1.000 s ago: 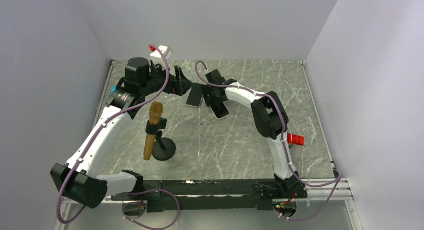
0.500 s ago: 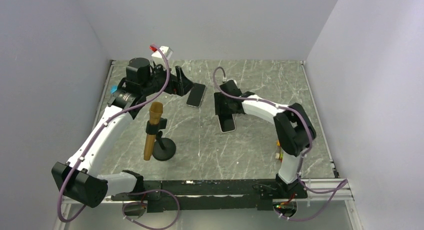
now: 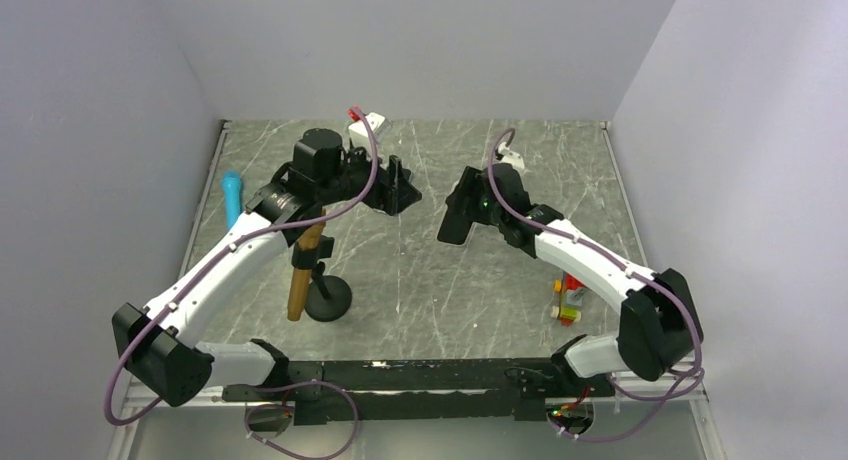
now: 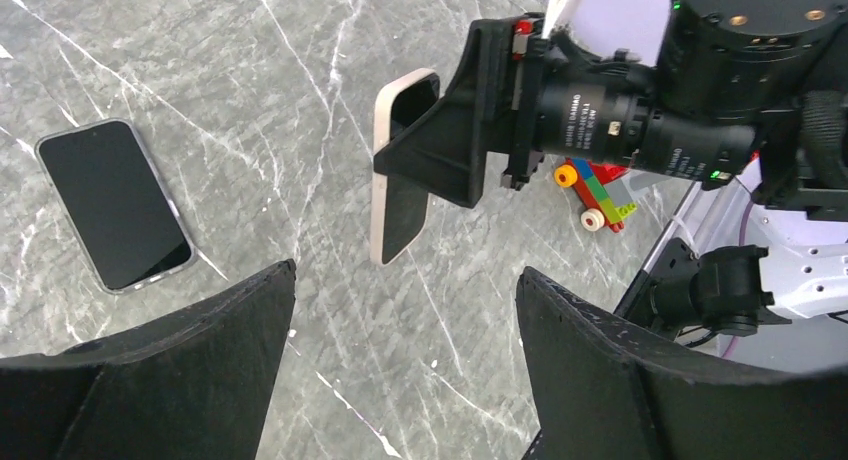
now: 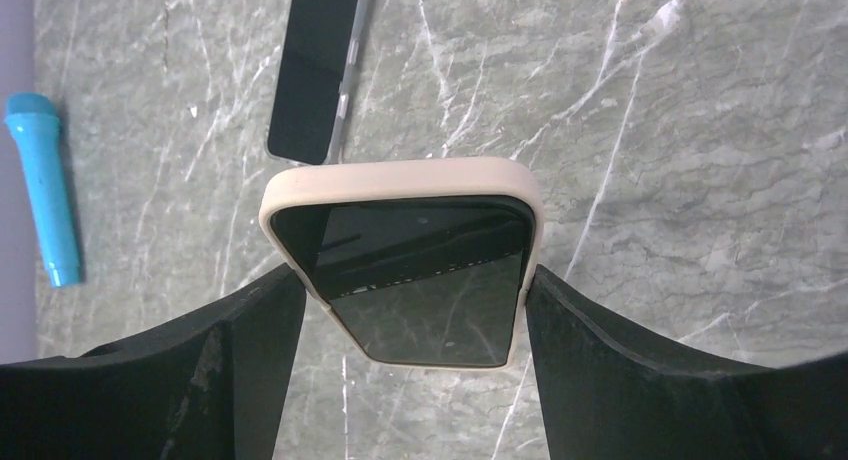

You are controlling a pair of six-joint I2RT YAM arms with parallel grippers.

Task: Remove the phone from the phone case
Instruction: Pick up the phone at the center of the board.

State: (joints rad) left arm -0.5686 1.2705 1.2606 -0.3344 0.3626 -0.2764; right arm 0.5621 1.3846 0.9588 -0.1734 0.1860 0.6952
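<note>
Overhead, the two arms meet near the centre of the grey marbled table [image 3: 420,280], with the left gripper [image 3: 395,185] just left of the right gripper [image 3: 462,215]. The right gripper pinches a phone in a beige case [image 5: 400,180] by its long edges, one finger pressed against each side. In the right wrist view the case fills the middle of the frame, and a dark glossy face in its opening mirrors the marble. That face is the phone's screen. The left gripper's fingers [image 4: 200,380] are spread wide with nothing between them. In the left wrist view the held case stands on edge, tilted, at upper centre. A dark-screened phone with a silver rim [image 4: 115,205] lies flat on the table at the left of that frame, apart from the case. A blue toy microphone [image 3: 232,195] lies by the table's left edge. A gold microphone on a black stand [image 3: 305,260] is at lower left, and coloured toy bricks [image 3: 568,300] at lower right.
</note>
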